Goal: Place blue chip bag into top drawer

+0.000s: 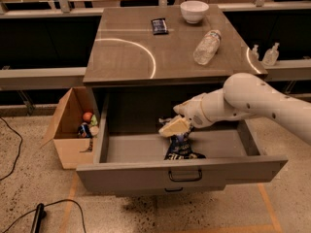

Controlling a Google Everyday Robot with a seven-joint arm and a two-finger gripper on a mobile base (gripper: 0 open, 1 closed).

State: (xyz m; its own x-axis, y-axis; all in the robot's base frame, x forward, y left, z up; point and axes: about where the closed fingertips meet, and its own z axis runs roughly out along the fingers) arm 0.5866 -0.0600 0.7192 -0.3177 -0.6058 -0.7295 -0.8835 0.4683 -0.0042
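Now my gripper (174,126) is inside the open top drawer (121,176), low over its floor and a little right of the middle, with my white arm (252,98) reaching in from the right across the drawer's side wall. My tan fingers are closed on the upper end of the blue chip bag (182,148), which hangs down from them and reaches the drawer floor just behind the front panel, its crinkled lower end spread out above the dark handle (185,175). The bag stands more or less upright, tilted slightly. I cannot tell how much of its weight rests on the floor. The drawer is pulled well out from under the table (126,57), and the part of its floor to the left of the bag is bare grey metal. On the tabletop behind me lie a small dark packet (159,25) near the back edge, a white bowl (194,11) to its right, and a clear water bottle (206,46) on its side toward the right edge. To the left of the drawer, on the floor, an open cardboard box (68,125) holds a few small items.
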